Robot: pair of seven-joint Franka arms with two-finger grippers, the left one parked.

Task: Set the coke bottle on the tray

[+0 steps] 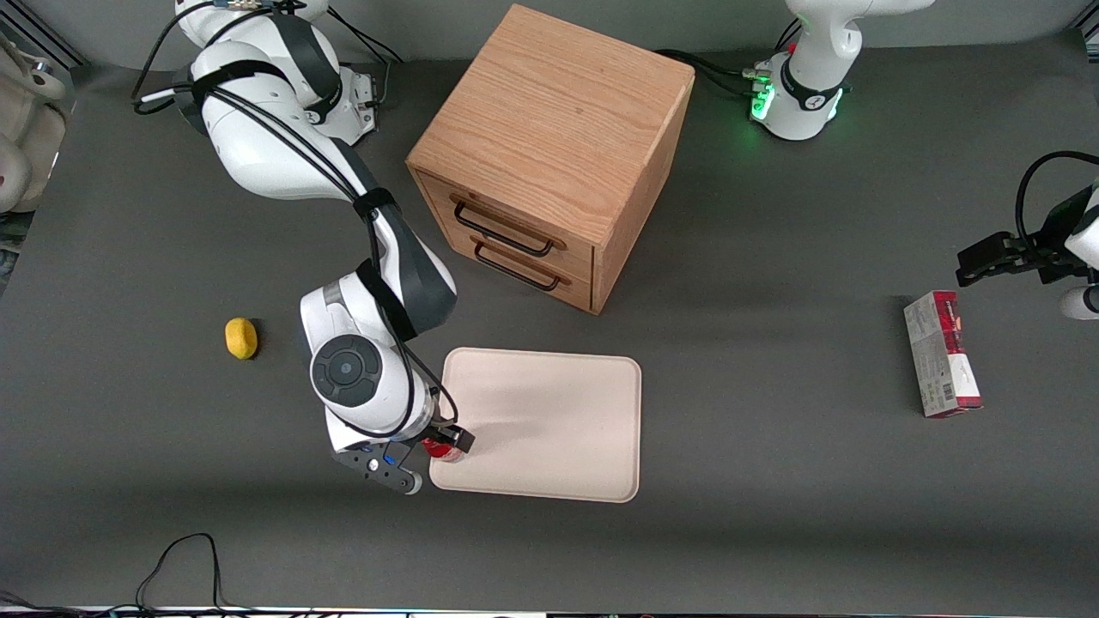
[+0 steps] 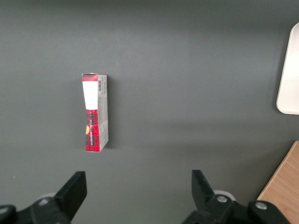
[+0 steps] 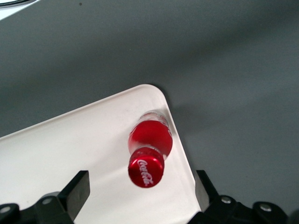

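Small red-capped coke bottle (image 3: 148, 149) upright on pale beige-pink tray (image 1: 558, 421) corner, mostly hidden in front view, black two-finger gripper (image 3: 140, 193) above, fingers spread wide, clear of it.

Right arm extends from its base toward the front camera, elbow bent, wrist pointing down. The gripper (image 1: 436, 453) hangs directly above the coke bottle (image 3: 148, 149), fingers (image 3: 77, 190) spread wide apart, one on each side of the cap, neither touching it.
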